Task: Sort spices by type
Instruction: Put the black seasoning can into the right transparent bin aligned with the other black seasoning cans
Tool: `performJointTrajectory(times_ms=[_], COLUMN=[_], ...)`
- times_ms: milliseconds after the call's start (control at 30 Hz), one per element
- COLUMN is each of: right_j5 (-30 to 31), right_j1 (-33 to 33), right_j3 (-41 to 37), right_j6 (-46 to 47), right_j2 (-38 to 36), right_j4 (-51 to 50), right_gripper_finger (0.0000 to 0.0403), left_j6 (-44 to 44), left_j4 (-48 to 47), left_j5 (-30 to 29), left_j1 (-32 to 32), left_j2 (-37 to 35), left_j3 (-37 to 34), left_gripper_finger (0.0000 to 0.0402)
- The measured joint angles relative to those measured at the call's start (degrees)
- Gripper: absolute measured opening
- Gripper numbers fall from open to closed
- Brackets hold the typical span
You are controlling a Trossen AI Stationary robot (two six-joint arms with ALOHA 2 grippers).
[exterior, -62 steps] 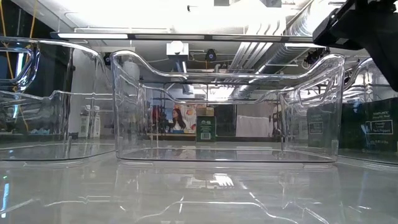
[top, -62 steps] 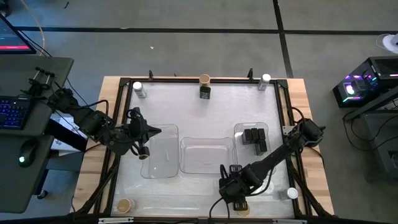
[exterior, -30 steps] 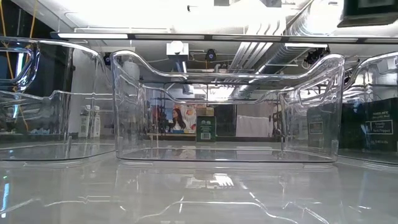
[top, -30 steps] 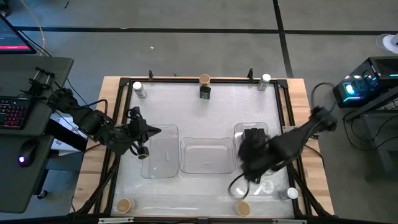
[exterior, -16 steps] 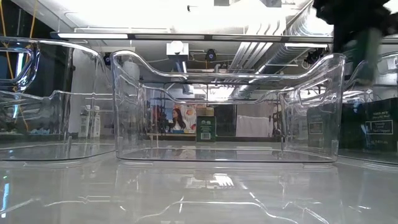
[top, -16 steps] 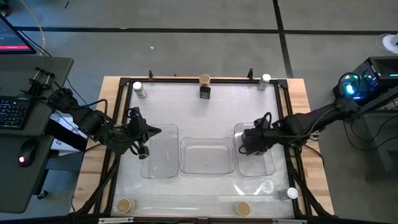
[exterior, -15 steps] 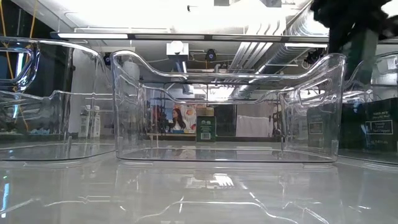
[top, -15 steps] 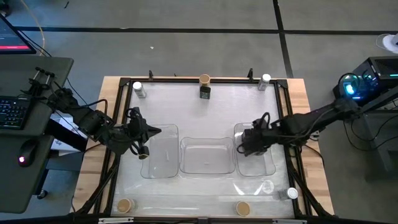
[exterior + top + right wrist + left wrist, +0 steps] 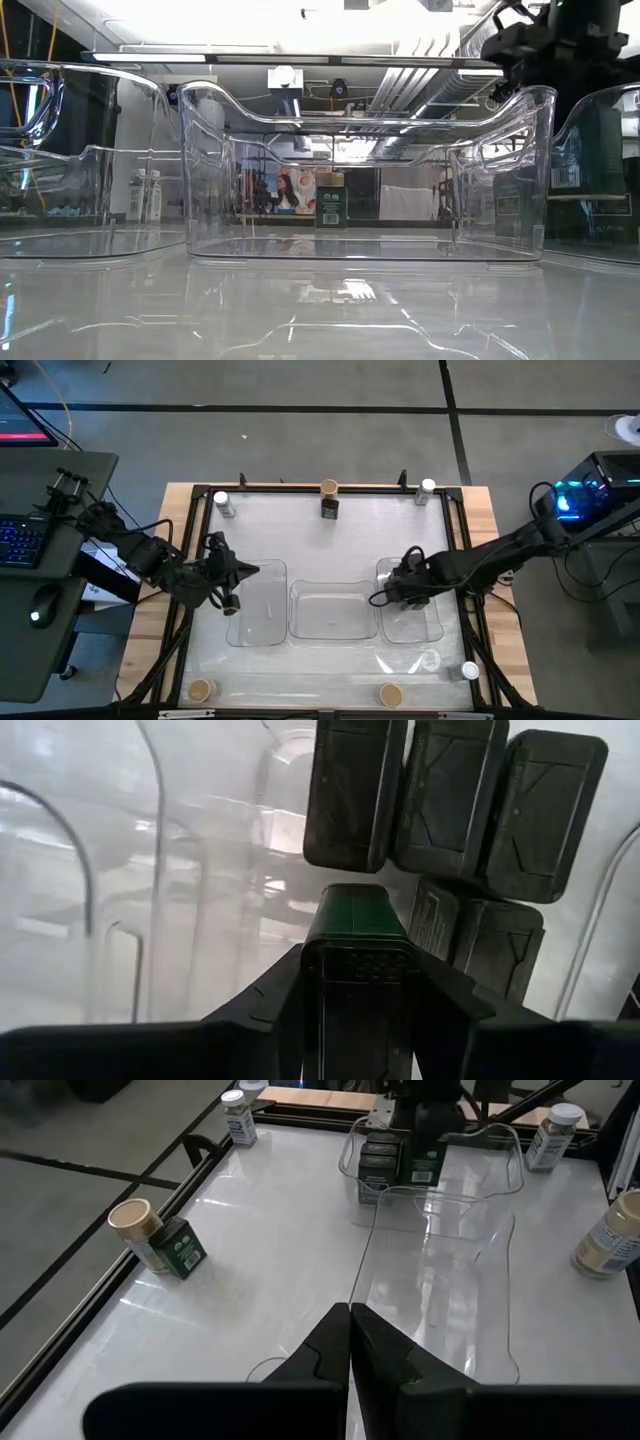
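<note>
While the black spice tin [image 9: 360, 945] is sitting clamped between the right gripper's [image 9: 362, 982] fingers, I am holding it just above the right tray [image 9: 433, 628], where the other black tins [image 9: 455, 800] are already lying packed side by side. I am keeping it over the bare floor of that tray, just beside that cluster, so that it can go down with its own kind; from the wrist view it appears upright in the grip, though I cannot tell how far it is off the tray floor. In the low view the right arm is looming dark above the tray wall at the right edge.

I am leaving the middle tray [image 9: 333, 630] and the left tray [image 9: 258, 635] without any spices in them, presumably for the other two kinds. Those are waiting around the table's edge: a tan-topped jar [image 9: 329, 488] with a lone black tin [image 9: 329, 509] just beside it at the far side, white-lidded jars at the far left [image 9: 222, 503], far right [image 9: 427, 490] and near right [image 9: 470, 671], and tan-topped ones along the near edge [image 9: 200, 690] [image 9: 390, 695].

I am parking the left gripper [image 9: 351, 1342] with its fingers pressed together, hanging beside the left tray, well apart from the work so the arms are not crossing.
</note>
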Motion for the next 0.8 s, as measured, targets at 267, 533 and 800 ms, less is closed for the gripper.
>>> performJointTrajectory(times_ms=[267, 533, 800], right_j5=[-1.08, 0.11, -0.96], right_j1=[-1.73, -2.58, -2.51], right_j3=[0.00, 0.00, 0.00], right_j6=[2.36, 3.28, 2.91], right_j2=[5.16, 6.53, 6.44], right_j4=[-1.60, -1.88, -2.60], right_gripper_finger=[0.0126, 0.0128, 0.0210], left_j6=[0.97, 1.06, 1.06], left_j4=[-0.06, -0.17, -0.28], left_j5=[0.04, 0.13, 0.17], left_j1=[1.47, 2.19, 2.19], left_j2=[0.02, 0.04, 0.04], left_j3=[0.00, 0.00, 0.00], left_gripper_finger=[0.0000, 0.0000, 0.0000])
